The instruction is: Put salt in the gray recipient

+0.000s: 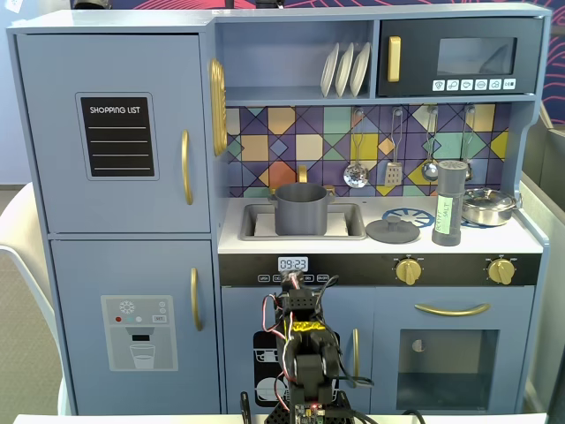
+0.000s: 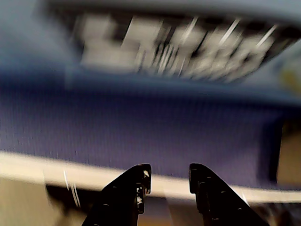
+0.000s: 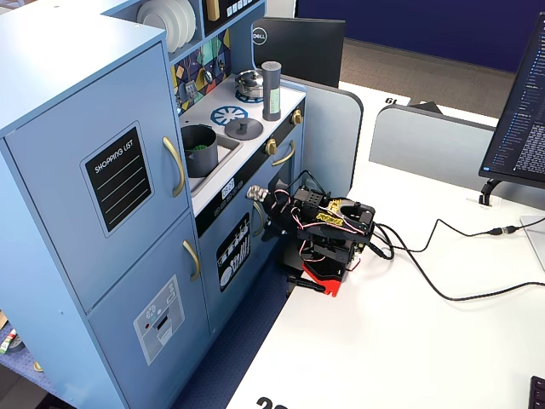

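The salt shaker (image 1: 448,205), a tall gray cylinder, stands upright on the toy kitchen counter at the right in a fixed view (image 3: 272,89). The gray pot (image 1: 300,208) sits in the sink left of it, with green pieces inside (image 3: 200,150). My gripper (image 3: 258,198) is low in front of the kitchen's dishwasher door, below the counter and far from both. In the blurred wrist view the gripper (image 2: 169,172) has its two black jaws a little apart with nothing between them, facing the blue kitchen front.
A gray lid (image 1: 393,230) lies on the counter between pot and shaker. A silver pan (image 1: 488,206) stands behind the shaker. Gold knobs (image 1: 408,269) and an oven handle (image 1: 451,309) stick out of the front. Cables (image 3: 443,281) trail over the white table.
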You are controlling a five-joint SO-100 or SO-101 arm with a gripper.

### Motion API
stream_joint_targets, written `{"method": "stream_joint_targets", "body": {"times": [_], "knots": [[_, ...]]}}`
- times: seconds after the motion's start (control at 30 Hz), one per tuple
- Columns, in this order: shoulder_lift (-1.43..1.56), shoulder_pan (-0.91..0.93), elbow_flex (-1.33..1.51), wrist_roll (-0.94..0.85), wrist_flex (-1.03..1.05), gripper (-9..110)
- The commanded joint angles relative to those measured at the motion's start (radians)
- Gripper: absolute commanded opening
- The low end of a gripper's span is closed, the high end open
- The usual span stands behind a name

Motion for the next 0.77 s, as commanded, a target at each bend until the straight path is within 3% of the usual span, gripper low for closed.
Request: {"method": "stream_joint_targets", "body": {"times": [0.0,0.07,0.2,0.73], "knots": [[0.04,-0.023,-0.008,-0.028,0.176,2],[0.04,-0.014,-0.008,0.069,0.167,3],[0.04,-0.014,-0.008,0.003,0.176,4],[0.04,-0.012,-0.008,0.008,0.176,5]]}}
